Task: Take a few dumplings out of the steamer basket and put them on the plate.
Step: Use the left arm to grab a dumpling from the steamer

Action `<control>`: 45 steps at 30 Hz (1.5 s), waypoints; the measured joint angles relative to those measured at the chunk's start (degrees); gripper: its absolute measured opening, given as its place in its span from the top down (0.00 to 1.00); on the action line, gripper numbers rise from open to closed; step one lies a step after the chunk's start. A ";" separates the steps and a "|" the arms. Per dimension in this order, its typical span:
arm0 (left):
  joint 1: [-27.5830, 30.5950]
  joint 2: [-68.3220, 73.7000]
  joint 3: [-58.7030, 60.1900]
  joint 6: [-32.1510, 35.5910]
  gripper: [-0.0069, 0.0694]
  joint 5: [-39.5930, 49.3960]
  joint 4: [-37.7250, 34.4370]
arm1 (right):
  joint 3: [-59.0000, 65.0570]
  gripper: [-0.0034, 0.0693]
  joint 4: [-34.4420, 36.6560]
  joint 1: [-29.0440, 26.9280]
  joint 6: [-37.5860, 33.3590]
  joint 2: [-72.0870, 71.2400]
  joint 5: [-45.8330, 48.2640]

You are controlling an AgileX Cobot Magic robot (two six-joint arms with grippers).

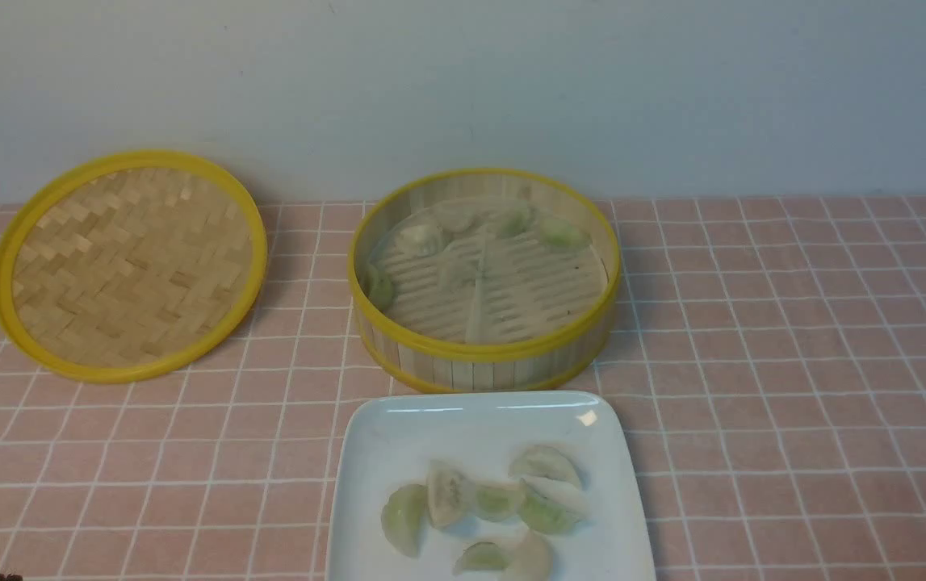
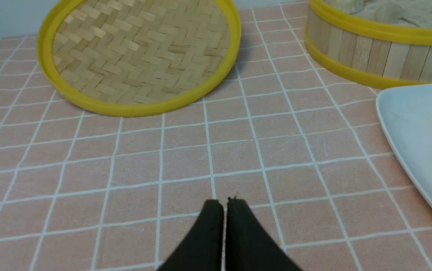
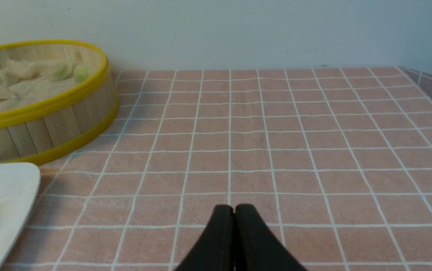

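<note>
Well, progress: about seven dumplings (image 1: 495, 500) lie on the plate (image 1: 382, 440), a few more in the steamer basket (image 1: 483, 351) along its 9-to-1 o'clock side, so the task looks nearly done | grippers: left gripper (image 2: 225, 205) and right gripper (image 3: 234, 209) both pinched closed, empty | around: lid (image 1: 131, 266) at basket's 9 o'clock — nothing blocking.

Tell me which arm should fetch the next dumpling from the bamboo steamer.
Left, probably. The nearest pale green dumpling lies against the left wall of the round yellow-rimmed bamboo steamer basket, on that arm's side. The left pincer and right pincer are both shut and empty, so neither leads.
</note>
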 joint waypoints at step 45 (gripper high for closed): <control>0.00 0.22 -8.96 -10.76 0.92 -33.79 -45.24 | 0.20 0.97 17.52 0.00 10.15 0.00 -18.24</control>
